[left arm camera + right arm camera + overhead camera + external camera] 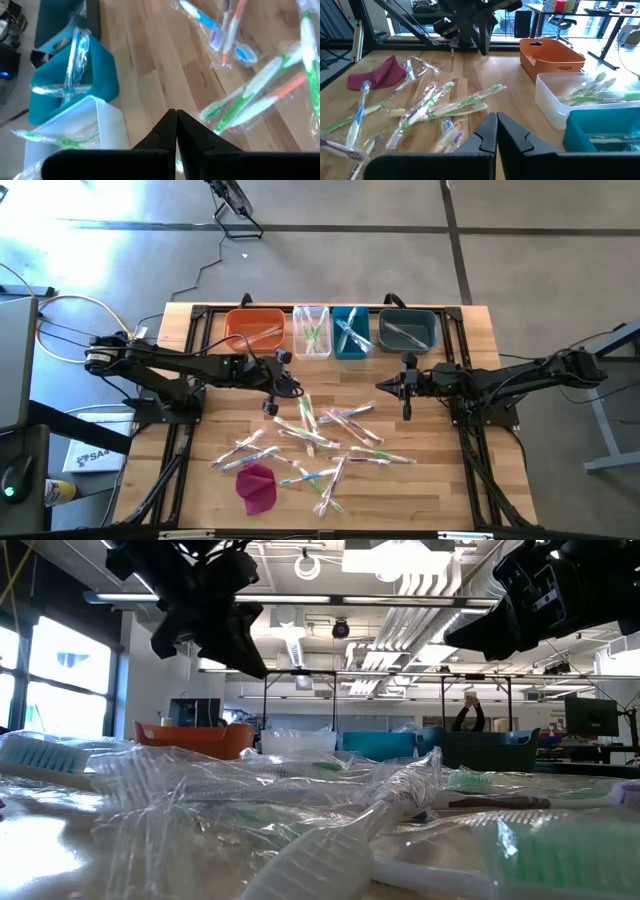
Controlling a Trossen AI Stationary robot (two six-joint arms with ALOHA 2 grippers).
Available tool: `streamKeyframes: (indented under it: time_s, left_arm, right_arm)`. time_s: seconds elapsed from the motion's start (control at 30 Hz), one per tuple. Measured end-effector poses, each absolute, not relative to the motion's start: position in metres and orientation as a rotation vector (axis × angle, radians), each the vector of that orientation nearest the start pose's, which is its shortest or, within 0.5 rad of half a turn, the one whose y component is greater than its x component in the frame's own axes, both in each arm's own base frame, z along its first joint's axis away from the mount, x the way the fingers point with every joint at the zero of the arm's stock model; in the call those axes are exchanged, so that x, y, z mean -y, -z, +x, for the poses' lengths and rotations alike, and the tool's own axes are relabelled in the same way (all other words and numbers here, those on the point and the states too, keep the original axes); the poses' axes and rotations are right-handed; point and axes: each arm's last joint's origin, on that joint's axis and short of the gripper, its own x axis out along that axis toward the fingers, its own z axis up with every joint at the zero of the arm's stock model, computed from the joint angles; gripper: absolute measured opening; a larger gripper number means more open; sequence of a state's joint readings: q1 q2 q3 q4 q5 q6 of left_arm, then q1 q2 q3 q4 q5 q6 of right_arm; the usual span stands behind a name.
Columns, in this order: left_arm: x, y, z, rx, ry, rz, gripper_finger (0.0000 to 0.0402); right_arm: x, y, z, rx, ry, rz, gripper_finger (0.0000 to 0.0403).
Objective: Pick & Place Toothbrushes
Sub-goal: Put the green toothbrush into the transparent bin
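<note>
Left gripper (272, 408): I see its jaws pressed together in the left wrist view, nothing between them. It hangs above the worktop (440, 480) at the upper-left edge of the toothbrush pile, clear of the wood.
Right gripper (406, 402): jaws together too, empty, over bare worktop just right of the pile and below the dark bin (408, 330).
Toothbrushes (320, 442): most lie scattered in clear wrappers across the middle of the worktop; none held.
Bins: orange bin (254, 331), clear bin (312, 330), teal bin (351, 331) and the dark one in a row along the far edge; I can see wrapped brushes in each.
Magenta cloth (256, 486): at the pile's lower-left corner.
</note>
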State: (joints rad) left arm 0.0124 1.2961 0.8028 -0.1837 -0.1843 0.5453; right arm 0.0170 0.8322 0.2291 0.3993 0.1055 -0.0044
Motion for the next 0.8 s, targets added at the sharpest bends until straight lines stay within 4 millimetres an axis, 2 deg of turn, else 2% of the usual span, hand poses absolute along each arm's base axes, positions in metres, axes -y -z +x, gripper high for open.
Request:
streamKeyframes:
  time_s: [0.13, 0.5, 0.6, 0.8]
  left_arm:
    - [-0.0086, -0.2322, 0.2661, -0.734, -0.002, 0.548, 0.0036]
    - [-0.0073, -0.2303, 0.2648, -0.746, 0.021, 0.479, 0.0152]
    - [-0.0073, -0.2301, 0.2647, -0.747, 0.016, 0.463, 0.0166]
    - [-0.0068, -0.2236, 0.2628, -0.803, 0.048, 0.455, 0.0166]
  right_arm:
    - [0.0002, -0.1896, 0.1726, -0.203, 0.088, -0.017, 0.0002]
    - [0.0001, -0.1896, 0.1726, -0.204, 0.088, -0.017, 0.0002]
    - [0.0001, -0.1896, 0.1726, -0.203, 0.088, -0.017, 0.0003]
    - [0.0002, -0.1896, 0.1726, -0.204, 0.088, -0.017, 0.0003]
